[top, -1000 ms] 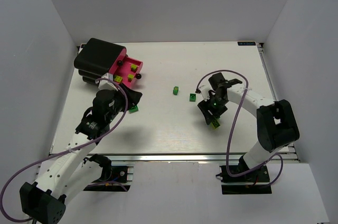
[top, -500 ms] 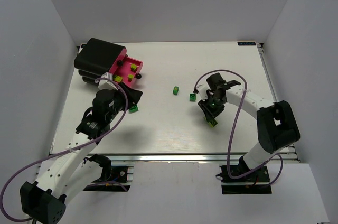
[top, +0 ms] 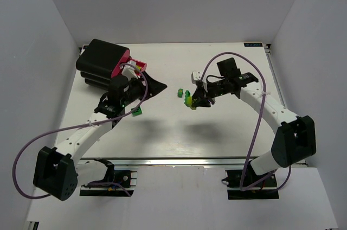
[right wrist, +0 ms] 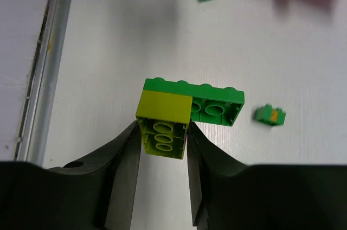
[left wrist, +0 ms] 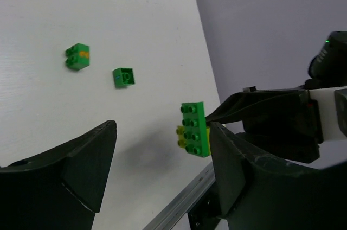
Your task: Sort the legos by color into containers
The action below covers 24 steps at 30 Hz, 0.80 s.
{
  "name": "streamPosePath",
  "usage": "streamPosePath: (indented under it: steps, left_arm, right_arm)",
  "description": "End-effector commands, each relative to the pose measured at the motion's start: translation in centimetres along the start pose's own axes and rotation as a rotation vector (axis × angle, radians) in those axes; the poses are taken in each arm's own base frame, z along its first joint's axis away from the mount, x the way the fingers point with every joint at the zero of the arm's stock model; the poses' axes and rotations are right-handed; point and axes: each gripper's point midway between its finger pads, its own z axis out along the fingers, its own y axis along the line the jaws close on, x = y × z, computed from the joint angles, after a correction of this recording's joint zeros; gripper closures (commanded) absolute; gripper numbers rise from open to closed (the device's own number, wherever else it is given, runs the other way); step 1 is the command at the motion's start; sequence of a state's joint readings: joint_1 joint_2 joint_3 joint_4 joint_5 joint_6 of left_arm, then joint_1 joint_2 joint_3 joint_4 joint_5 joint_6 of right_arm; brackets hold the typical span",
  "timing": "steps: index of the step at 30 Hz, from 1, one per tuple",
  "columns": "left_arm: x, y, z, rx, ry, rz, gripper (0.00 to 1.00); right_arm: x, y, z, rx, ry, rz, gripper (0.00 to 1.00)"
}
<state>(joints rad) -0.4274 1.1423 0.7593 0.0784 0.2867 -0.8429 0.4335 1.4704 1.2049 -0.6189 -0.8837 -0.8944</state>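
Right end effector (right wrist: 161,131): we see it clamped on a yellow-green lego (right wrist: 164,105) (green lego (right wrist: 217,105) attached), above the surface (top: 227,62), midway between side edges.
Left end effector (left wrist: 162,127): spread wide beside the pink drawers (top: 120,67), slightly left of the table's middle.

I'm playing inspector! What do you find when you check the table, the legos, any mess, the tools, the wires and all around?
Surface: white table, no spills seen.
Job's things: pink drawer pulled partly out of the black cabinet. Loose on the table are a green lego by the left arm, a green lego with an orange mark and a third green lego.
Clutter: nothing seen.
Grippers: left tool open and empty, beside the drawer. Right tool shut on a yellow-green lego stuck to a long green lego, held off the table.
Cables: purple cables loop along both arms.
Surroundings: plain white walls.
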Motion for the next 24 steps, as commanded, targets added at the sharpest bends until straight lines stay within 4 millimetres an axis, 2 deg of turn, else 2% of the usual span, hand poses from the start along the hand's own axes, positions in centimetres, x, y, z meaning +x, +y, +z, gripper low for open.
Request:
streamPosePath:
  steps: [1, 7, 8, 12, 14, 18, 20, 22, 24]
  left_arm:
    - [-2.1, -5.1, 0.2, 0.194, -0.015, 0.004, 0.21]
    - [-0.6, -6.7, 2.9, 0.323, 0.151, -0.022, 0.20]
    - [0.4, -6.5, 3.3, 0.339, 0.205, -0.033, 0.21]
    - [1.5, -6.3, 4.6, 0.365, 0.314, -0.062, 0.20]
    - [2.0, -5.6, 5.0, 0.326, 0.354, -0.065, 0.22]
    - [1.5, -5.3, 6.1, 0.257, 0.357, -0.027, 0.23]
    - [1.6, -4.0, 6.5, 0.184, 0.367, -0.018, 0.24]
    - [1.6, -3.8, 7.1, 0.156, 0.368, 0.003, 0.25]
    - [1.9, -2.9, 7.1, 0.103, 0.390, -0.003, 0.31]
  right_arm:
    - [-3.7, 0.3, 0.4, -0.094, -0.157, -0.226, 1.00]
    - [-4.8, -1.1, 0.7, -0.061, -0.179, -0.341, 1.00]
    - [-5.0, -1.3, 0.7, -0.055, -0.178, -0.358, 1.00]
    - [-4.9, -2.8, 1.3, -0.013, -0.145, -0.398, 1.00]
    - [-4.8, -3.6, 1.7, 0.014, -0.112, -0.407, 1.00]
    - [-4.0, -4.8, 2.5, 0.040, -0.042, -0.397, 1.00]
    - [-3.7, -5.4, 2.7, 0.058, -0.008, -0.402, 1.00]
    - [-3.4, -5.9, 2.8, 0.077, 0.019, -0.402, 1.00]
    - [-3.4, -6.0, 3.1, 0.083, 0.029, -0.395, 1.00]
